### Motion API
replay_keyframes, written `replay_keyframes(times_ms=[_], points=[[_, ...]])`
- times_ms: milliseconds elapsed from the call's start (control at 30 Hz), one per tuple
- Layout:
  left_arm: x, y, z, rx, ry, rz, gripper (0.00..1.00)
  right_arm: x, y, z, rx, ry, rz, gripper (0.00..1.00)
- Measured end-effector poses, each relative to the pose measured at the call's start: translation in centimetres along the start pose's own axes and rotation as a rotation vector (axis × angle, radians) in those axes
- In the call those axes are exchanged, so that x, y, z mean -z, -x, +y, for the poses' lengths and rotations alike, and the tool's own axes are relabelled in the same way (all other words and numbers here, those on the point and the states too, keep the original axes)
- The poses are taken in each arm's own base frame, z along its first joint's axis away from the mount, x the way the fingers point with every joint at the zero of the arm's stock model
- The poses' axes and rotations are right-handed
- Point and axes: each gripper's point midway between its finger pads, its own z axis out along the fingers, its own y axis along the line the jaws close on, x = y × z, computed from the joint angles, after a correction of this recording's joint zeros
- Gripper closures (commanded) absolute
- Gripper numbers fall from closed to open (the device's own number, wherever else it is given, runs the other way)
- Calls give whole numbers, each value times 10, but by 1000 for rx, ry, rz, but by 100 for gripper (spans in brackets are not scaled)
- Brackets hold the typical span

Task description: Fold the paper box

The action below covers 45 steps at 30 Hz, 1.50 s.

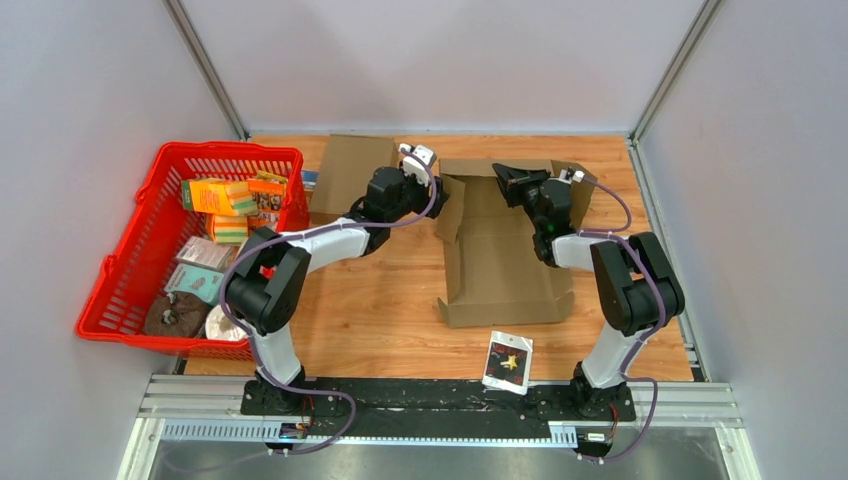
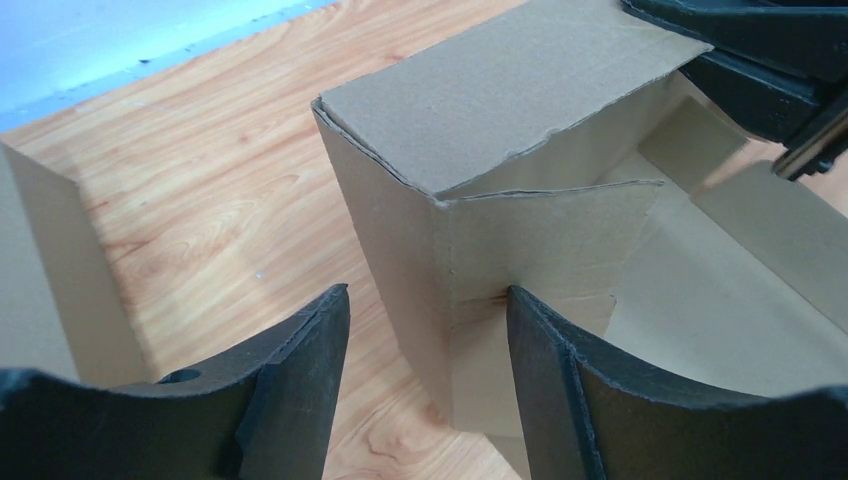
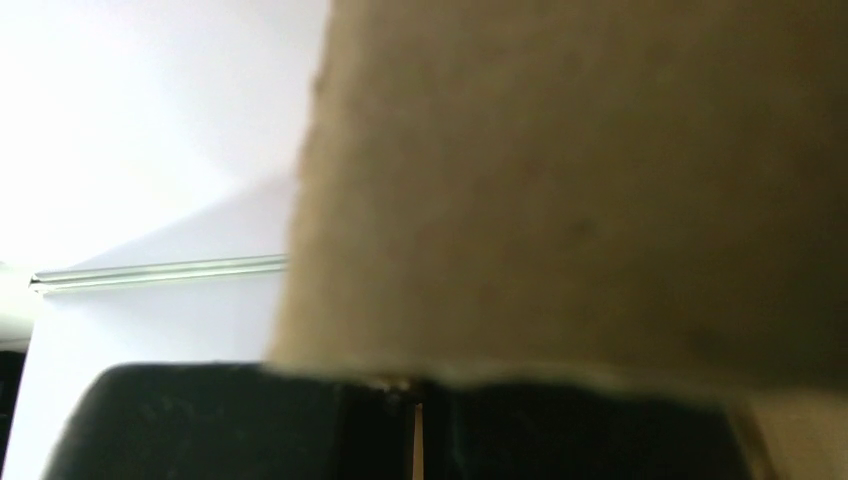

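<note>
The left gripper (image 2: 428,310) has its 2 black fingers (image 2: 300,375) spread apart, 1 on each side of an upright corner of the paper box (image 1: 500,260), with a gap showing on the outer side.

The right gripper (image 3: 415,388) has its fingers (image 3: 250,420) pressed together. Brown card fills its wrist view right above the tips, and I cannot tell whether any of it is nipped between them. From above, this gripper sits at the box's far wall.

The box is plain brown cardboard, open and only partly raised. Its far wall and far-left corner stand up, a top flap leans over that corner with a ragged edge, and the base and near flap lie flat. It sits right of centre on the wooden table (image 1: 380,310), reaching toward the far edge.

A 2nd cardboard box (image 1: 345,175) lies at the far edge, beside a red basket (image 1: 225,150) on the left edge. A small packet (image 1: 508,360) lies at the near edge.
</note>
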Motion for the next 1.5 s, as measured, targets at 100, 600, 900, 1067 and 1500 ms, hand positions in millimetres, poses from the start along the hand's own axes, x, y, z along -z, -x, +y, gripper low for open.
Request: replay_keyframes(times_ms=[100, 600, 900, 1067, 1500], points=[[-3, 1, -3, -17, 84, -24, 41, 1, 4, 0, -22, 1, -25, 100], [-19, 2, 9, -67, 294, 10, 53, 3, 3, 2, -94, -7, -44, 100], [-22, -4, 19, -15, 395, 105, 76, 10, -10, 5, -120, -8, -24, 100], [-19, -6, 25, 8, 453, 109, 93, 11, -14, 5, -132, -6, -18, 100], [-15, -13, 36, -16, 564, 122, 100, 16, -27, 5, -138, 0, 37, 97]])
